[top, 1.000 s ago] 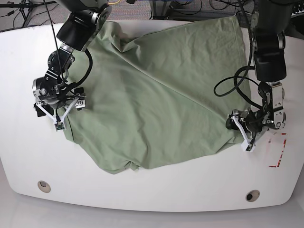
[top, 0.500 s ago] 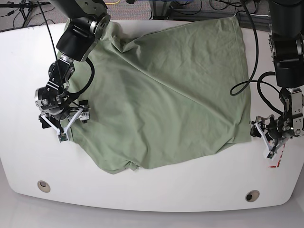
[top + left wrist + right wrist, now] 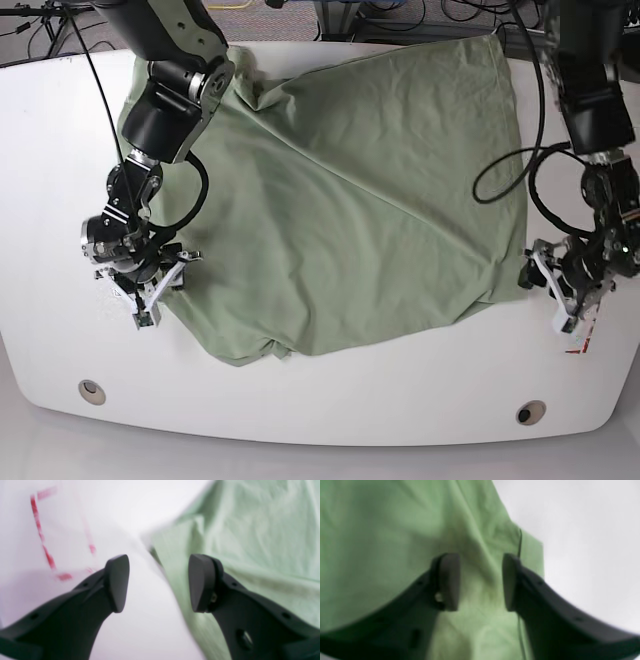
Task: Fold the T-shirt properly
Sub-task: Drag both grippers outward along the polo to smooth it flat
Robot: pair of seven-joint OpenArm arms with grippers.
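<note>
The pale green T-shirt (image 3: 340,200) lies spread and creased on the white table (image 3: 300,410), plain side up. My right gripper (image 3: 140,300) is at its lower-left edge. In the right wrist view, the T-shirt (image 3: 382,530) fills the left and middle of the frame and my right gripper (image 3: 480,580) straddles a raised fold, with its jaws still apart. My left gripper (image 3: 556,300) sits just off the shirt's lower-right corner. In the left wrist view my left gripper (image 3: 158,582) is open over bare table, one finger above the T-shirt (image 3: 250,530) edge.
Red tape marks (image 3: 585,335) lie on the table by my left gripper, also seen as red tape marks (image 3: 45,550) in the left wrist view. Two round holes (image 3: 92,391) sit near the table's front edge. Cables lie behind the table.
My right gripper slid down the shirt's left edge toward the front, and its jaws narrowed. My left gripper moved right, off the shirt's lower-right corner.
</note>
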